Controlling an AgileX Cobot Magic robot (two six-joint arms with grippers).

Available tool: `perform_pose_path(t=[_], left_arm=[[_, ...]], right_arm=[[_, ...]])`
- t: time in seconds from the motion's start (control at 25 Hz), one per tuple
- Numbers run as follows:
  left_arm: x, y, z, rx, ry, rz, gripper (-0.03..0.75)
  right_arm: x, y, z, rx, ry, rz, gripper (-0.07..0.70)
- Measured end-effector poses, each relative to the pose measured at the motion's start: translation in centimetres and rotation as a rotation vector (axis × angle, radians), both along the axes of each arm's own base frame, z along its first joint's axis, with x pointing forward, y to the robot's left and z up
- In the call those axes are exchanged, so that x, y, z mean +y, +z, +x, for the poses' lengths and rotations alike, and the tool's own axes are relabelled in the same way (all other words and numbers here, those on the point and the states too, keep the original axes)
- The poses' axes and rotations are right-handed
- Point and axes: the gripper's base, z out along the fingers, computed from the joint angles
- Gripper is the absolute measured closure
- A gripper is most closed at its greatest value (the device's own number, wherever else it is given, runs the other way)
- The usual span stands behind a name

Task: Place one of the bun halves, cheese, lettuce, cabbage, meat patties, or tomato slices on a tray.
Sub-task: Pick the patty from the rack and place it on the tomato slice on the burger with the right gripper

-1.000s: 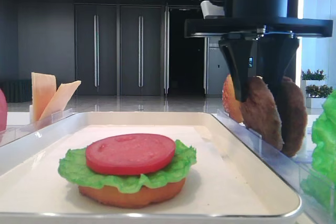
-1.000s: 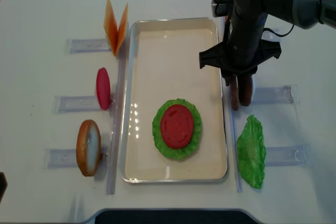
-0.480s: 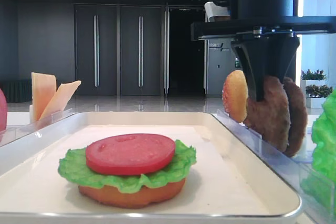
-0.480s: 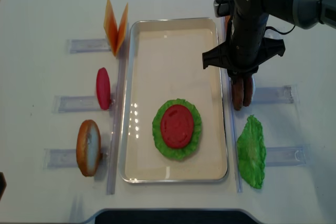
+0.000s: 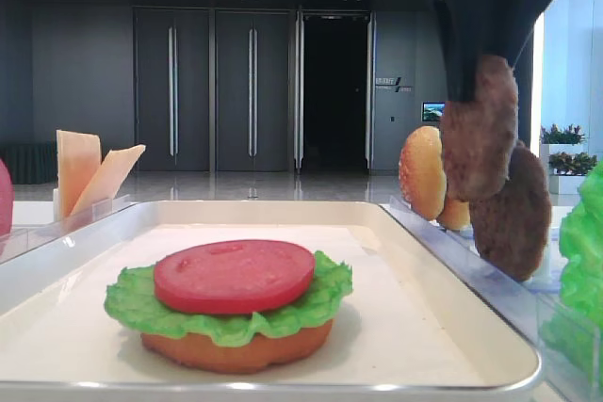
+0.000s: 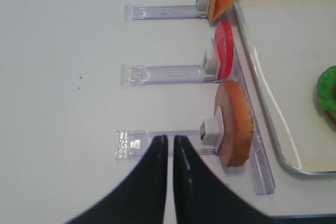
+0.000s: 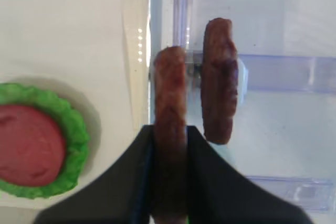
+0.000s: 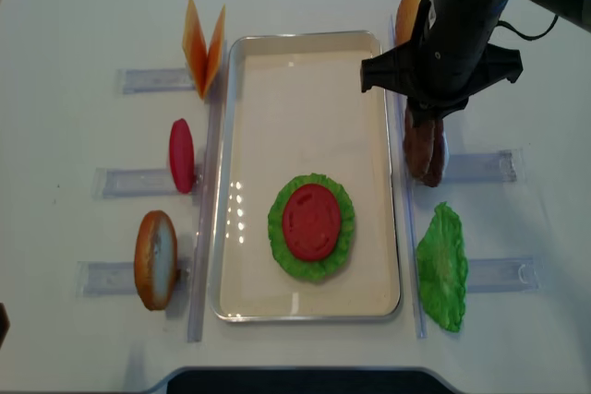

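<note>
**Patty in the air, tray to the left**

We have the right claw clamped on a meat patty, held on edge above its rack; the stack of tomato on lettuce lies left and nearer us on the tray; the arm hangs straight down; the left claw sits closed and empty over the table.

The far half of the shallow cream-white rectangular tray lies bare, open from above. Its near half is taken by a red tomato disc on a ruffled green leaf. Along the right rim a brown rough patty stands upright in a clear plastic rack, narrowing that side.
</note>
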Motion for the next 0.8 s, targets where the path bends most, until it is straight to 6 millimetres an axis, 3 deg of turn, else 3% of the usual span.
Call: perform_pose_path(t=[0.36, 0.8], left_arm=[[0.0, 0.0, 0.0, 0.0, 0.0, 0.0, 0.696], [0.0, 0.0, 0.0, 0.0, 0.0, 0.0, 0.713]], right_arm=[[0.7, 2.7, -1.7, -0.026, 0.054, 0.213, 0.495], [0.9, 0.9, -5.1, -0.131, 0.079, 0.569, 0.495]])
